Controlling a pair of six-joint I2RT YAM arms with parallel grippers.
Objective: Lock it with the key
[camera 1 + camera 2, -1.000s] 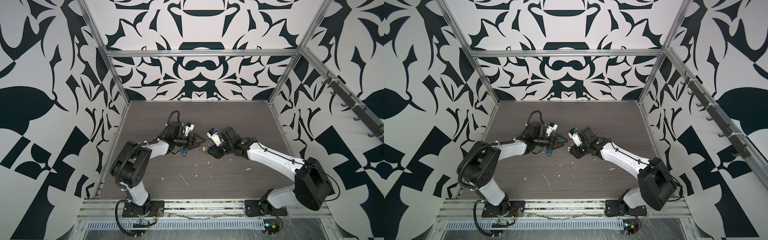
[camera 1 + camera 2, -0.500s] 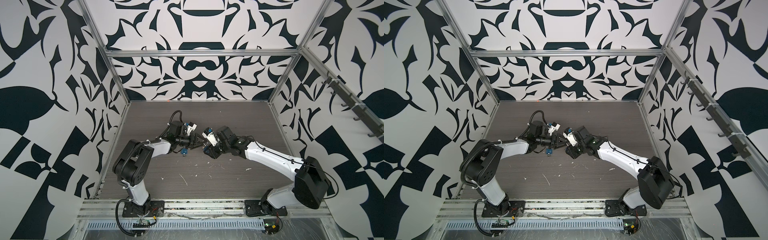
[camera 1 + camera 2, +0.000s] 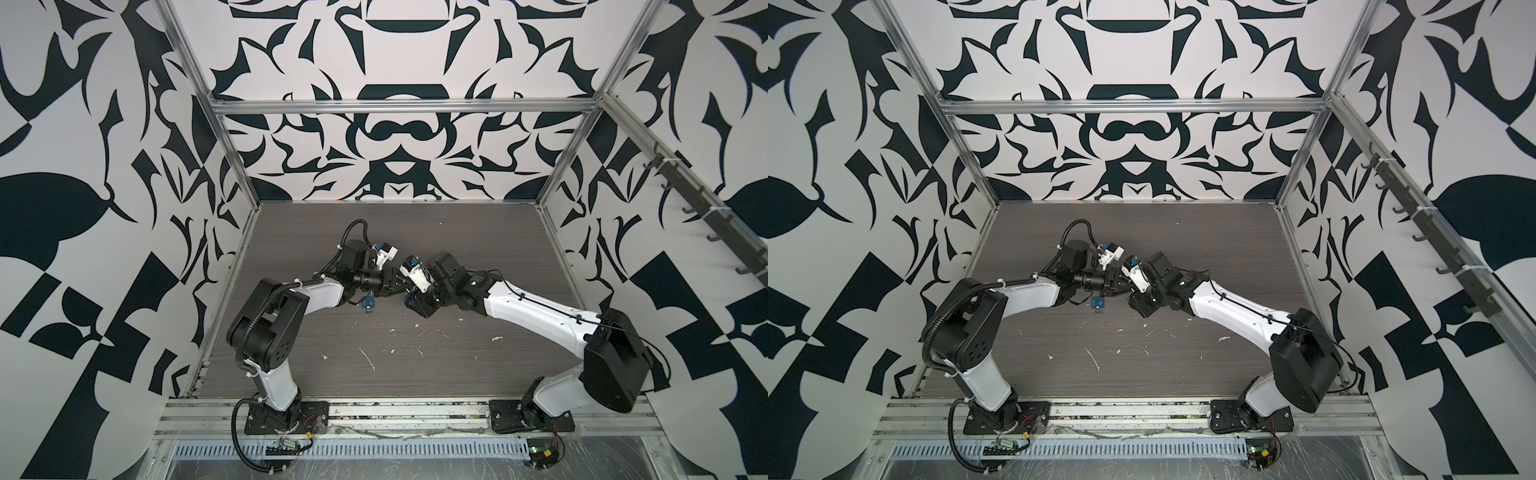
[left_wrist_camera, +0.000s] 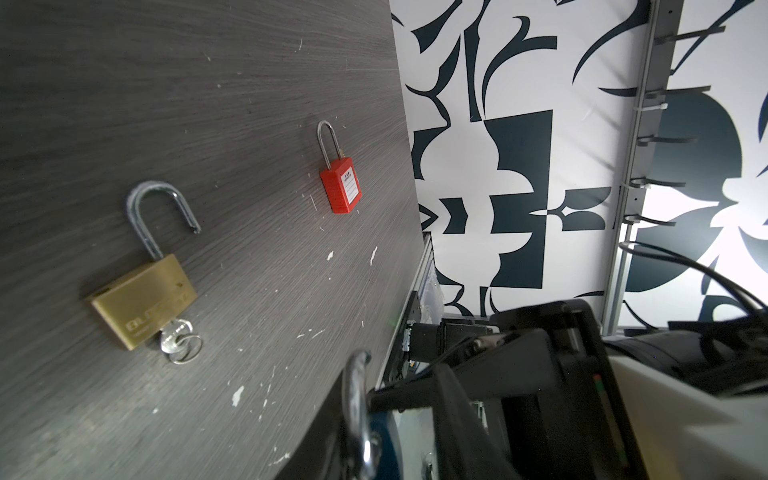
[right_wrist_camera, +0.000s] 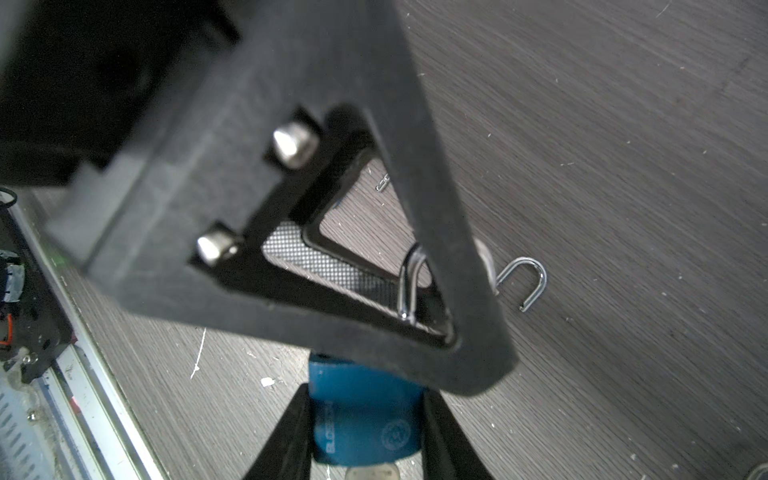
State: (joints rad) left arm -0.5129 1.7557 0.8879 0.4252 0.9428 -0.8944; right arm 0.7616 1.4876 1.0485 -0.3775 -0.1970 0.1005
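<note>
Right pincer (image 5: 365, 390) squeezes the blue lock (image 5: 361, 419); left pincer (image 3: 397, 289) is by its loop (image 5: 409, 282), grip unclear. Locking looks not done.

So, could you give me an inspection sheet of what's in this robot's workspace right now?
Surface: dark wood-grain table, scuffed.
Job's things: blue padlock with key; brass padlock, open, silver key inserted; red padlock, closed.
Clutter: white flecks; small blue object near left arm, unidentifiable.
Grippers: right gripper shut on blue padlock's body; left gripper at its shackle, grip unclear.
Cables: black hose loops at left arm; thin cable along right arm.
Surroundings: patterned walls, aluminium frame, hook rail.
</note>
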